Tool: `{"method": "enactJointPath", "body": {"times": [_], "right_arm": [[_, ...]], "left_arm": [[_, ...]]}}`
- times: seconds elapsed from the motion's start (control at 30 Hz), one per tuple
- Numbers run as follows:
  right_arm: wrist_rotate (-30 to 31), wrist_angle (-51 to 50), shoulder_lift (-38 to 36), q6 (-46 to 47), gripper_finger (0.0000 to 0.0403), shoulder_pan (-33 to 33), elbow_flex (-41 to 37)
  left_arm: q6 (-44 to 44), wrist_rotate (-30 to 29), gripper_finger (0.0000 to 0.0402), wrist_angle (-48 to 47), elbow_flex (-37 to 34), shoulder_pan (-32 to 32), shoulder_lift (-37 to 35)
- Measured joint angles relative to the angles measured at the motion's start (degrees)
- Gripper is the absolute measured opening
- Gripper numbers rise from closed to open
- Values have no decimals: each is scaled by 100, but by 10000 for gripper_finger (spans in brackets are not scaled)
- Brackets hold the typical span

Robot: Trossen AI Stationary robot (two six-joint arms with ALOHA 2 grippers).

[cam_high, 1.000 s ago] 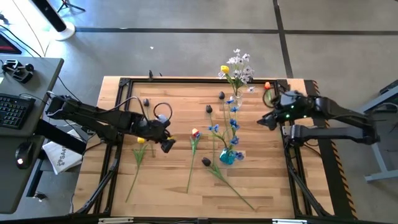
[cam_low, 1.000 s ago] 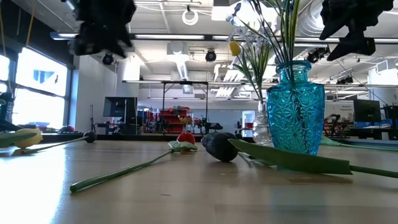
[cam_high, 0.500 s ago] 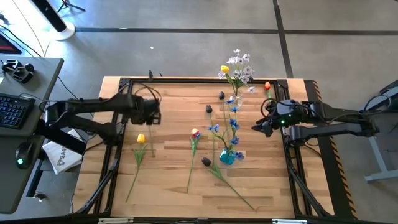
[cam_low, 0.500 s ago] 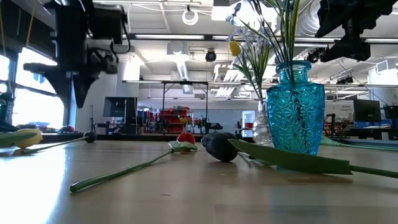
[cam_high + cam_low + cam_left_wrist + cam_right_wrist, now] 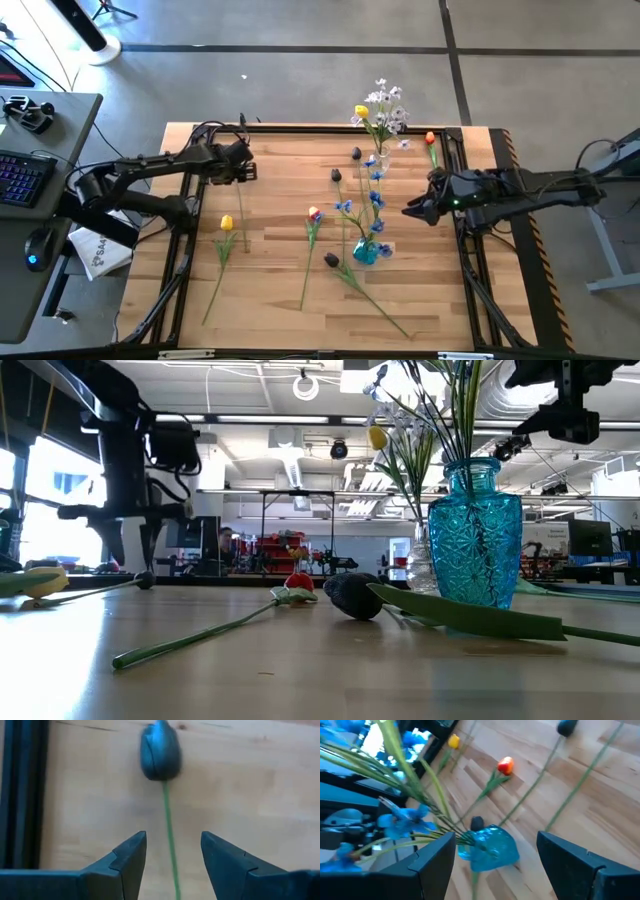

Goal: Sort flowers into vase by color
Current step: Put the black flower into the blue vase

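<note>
A dark purple tulip (image 5: 160, 752) lies on the table at the far left, its thin green stem (image 5: 170, 845) running toward the near edge. My left gripper (image 5: 240, 168) hangs over it, pointing steeply down and open, one finger on each side of the stem just behind the head. My right gripper (image 5: 410, 212) hovers open right of the blue vase (image 5: 366, 252), which holds blue sprays (image 5: 375, 195). A clear vase (image 5: 381, 150) at the far edge holds a yellow tulip and white-lilac sprays. A yellow tulip (image 5: 227, 224) and a red-orange tulip (image 5: 314, 214) lie flat.
Three more dark tulips (image 5: 337, 175), (image 5: 356, 153), (image 5: 331, 260) lie around the blue vase. An orange tulip (image 5: 430, 138) lies at the far right by the black frame rail (image 5: 480, 290). Long stems cross the near middle of the table (image 5: 380, 305).
My left gripper has swung from beside the yellow tulip toward the table's far edge, sunk over the dark purple tulip, tipped to point down and opened its fingers wider. My right gripper has shifted a little toward the near edge and turned toward the blue vase, still open.
</note>
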Motion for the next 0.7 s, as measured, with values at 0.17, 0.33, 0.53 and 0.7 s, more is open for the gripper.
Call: {"method": "enactJointPath", "body": {"times": [0.17, 0.33, 0.53, 0.7], "right_arm": [[350, 318, 0, 318, 275, 382, 0], [757, 698, 2, 519, 275, 684, 1], [1121, 1288, 11, 552, 275, 964, 1], [1343, 1552, 29, 486, 275, 1133, 154]], "left_arm": [[186, -144, 157, 537, -154, 25, 206], [195, -72, 128, 735, -269, 25, 659], [416, -93, 87, 824, -278, -111, 985], [953, -106, 14, 762, -289, -297, 697]]}}
